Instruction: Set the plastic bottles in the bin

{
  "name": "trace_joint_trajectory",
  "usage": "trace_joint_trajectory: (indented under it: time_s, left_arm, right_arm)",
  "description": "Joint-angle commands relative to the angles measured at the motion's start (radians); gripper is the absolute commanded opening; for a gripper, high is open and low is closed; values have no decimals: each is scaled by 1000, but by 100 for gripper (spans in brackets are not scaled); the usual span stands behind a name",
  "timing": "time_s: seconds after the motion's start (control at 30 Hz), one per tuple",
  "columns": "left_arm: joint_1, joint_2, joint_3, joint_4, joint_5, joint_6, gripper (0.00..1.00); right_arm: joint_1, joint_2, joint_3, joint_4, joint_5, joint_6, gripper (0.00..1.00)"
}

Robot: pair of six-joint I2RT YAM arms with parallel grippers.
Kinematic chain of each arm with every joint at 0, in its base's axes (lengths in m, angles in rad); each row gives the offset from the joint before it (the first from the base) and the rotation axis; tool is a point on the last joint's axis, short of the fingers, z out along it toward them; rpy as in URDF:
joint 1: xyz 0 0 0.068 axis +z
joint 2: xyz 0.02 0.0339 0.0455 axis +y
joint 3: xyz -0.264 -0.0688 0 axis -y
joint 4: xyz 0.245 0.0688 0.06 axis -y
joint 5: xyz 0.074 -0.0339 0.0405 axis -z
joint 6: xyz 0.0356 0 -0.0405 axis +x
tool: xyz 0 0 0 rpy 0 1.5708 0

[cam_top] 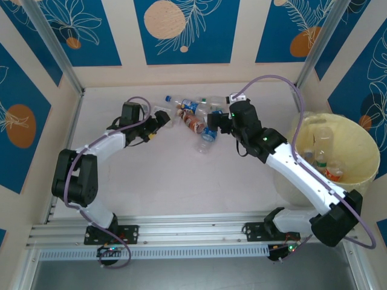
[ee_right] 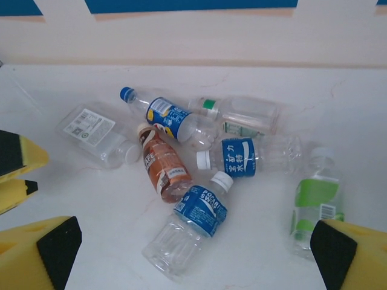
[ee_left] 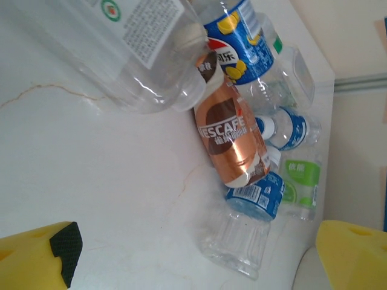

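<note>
Plastic bottles (cam_top: 195, 115): seven heaped between my left gripper (cam_top: 162, 119) and right gripper (cam_top: 213, 124), both spread empty; a few lie in the bin (cam_top: 363, 145). Step: reaching; next, descend and clamp one bottle

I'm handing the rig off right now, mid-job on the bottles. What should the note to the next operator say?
Left gripper: open, empty, at the left edge of the bottle pile.
Right gripper: open, empty, at the pile's right edge.
Bin: at the right, beside the right arm.
Done: a few bottles lie inside it.
Left: seven on the table, none gripped, among them the brown Nescafe bottle, the Pocari Sweat bottle and, on the pile's right side, the green-label bottle.
</note>
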Motion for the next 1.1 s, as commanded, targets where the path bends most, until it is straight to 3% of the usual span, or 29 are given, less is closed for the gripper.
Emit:
trace_joint_trajectory:
  time_s: [0.0, 0.23, 0.43, 0.6, 1.07]
  left_arm:
    - [-69, -48, 60, -77, -46, 133, 100]
    - [-96, -14, 47, -64, -73, 61, 100]
    - [-96, -8, 35, -65, -68, 47, 100]
    - [-95, -25, 26, -88, -106, 64, 100]
    - [-96, -27, 17, -113, -112, 69, 100]
  right_arm:
    - [3, 53, -29, 69, 12, 102, 100]
    - [-21, 267, 16, -40, 113, 227, 100]
    - [-75, 379, 42, -52, 70, 262, 100]
    - [-111, 419, 35, 2, -169, 249, 100]
    - [-54, 607, 88, 73, -207, 448, 99]
